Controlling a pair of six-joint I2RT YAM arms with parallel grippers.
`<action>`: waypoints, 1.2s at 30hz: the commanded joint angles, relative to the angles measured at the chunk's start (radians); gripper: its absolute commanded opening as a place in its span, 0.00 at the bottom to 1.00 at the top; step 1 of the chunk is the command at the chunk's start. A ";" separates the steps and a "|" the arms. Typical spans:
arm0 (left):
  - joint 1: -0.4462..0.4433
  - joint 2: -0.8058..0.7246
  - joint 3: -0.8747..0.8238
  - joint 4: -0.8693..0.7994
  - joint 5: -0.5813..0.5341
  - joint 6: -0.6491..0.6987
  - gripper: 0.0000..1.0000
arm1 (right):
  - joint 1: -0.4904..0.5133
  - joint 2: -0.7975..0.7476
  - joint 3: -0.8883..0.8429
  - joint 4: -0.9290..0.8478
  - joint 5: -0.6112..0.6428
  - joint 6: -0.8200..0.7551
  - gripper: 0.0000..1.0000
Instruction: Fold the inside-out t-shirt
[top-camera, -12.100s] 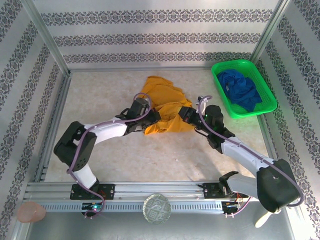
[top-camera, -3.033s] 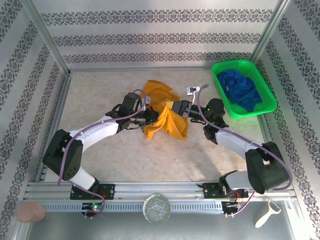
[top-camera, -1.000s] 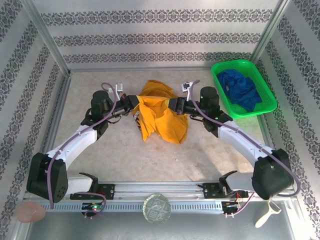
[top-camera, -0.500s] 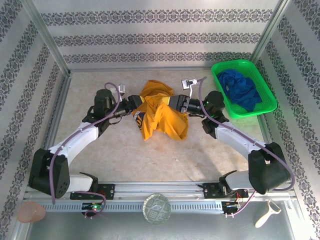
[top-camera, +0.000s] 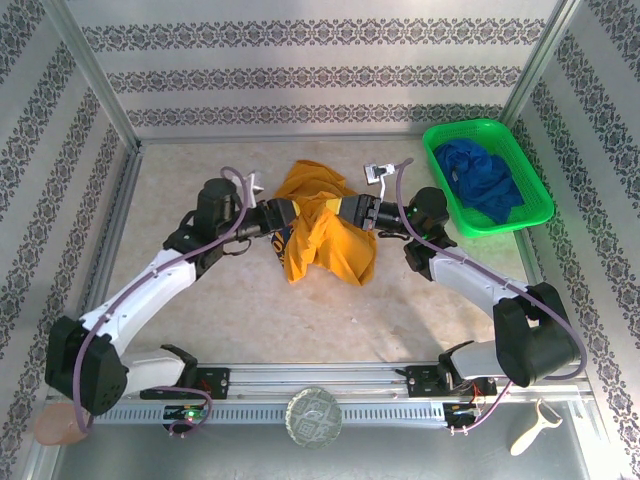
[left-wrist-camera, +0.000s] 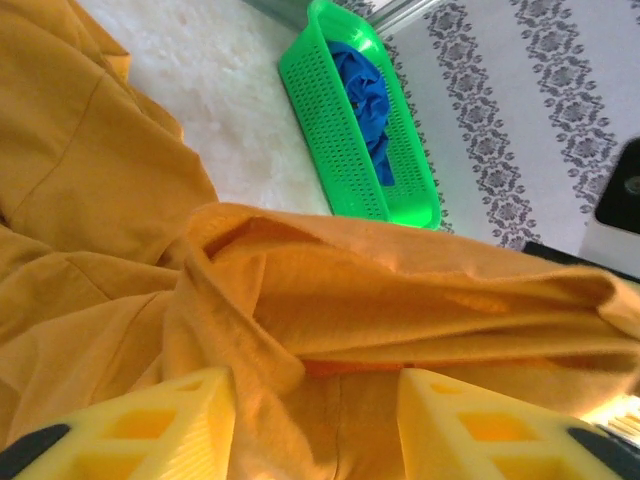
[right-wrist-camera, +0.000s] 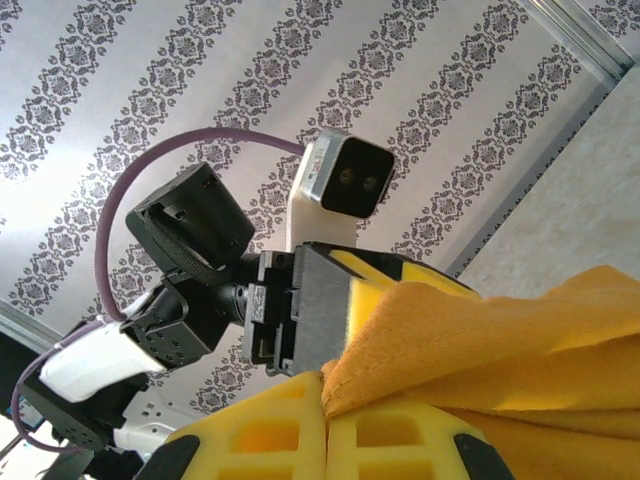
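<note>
Right gripper (right-wrist-camera: 325, 408) pinched tight on shirt (top-camera: 325, 245) edge; left gripper (left-wrist-camera: 318, 400) fingers partly apart, closing on a shirt bunch. Shirt sags below both, green basket (left-wrist-camera: 350, 120) beyond left gripper

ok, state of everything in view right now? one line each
t-shirt: bunched, top edge held up between the two grippers, the rest hanging to the table.
right gripper: shut on the t-shirt's edge.
left gripper: fingers apart with cloth bunched between them; grip unclear.
green basket: upright, holding the blue garment.
blue garment: crumpled in the basket.
</note>
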 joint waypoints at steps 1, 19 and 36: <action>-0.033 0.044 0.074 -0.074 -0.083 0.005 0.40 | 0.002 0.005 -0.008 0.057 -0.005 0.000 0.00; -0.056 0.173 0.178 -0.173 -0.143 0.015 0.39 | 0.004 -0.005 -0.013 0.054 0.014 -0.001 0.00; -0.038 0.204 0.373 -0.297 -0.105 0.123 0.00 | -0.095 -0.042 -0.072 -0.043 0.085 -0.059 0.00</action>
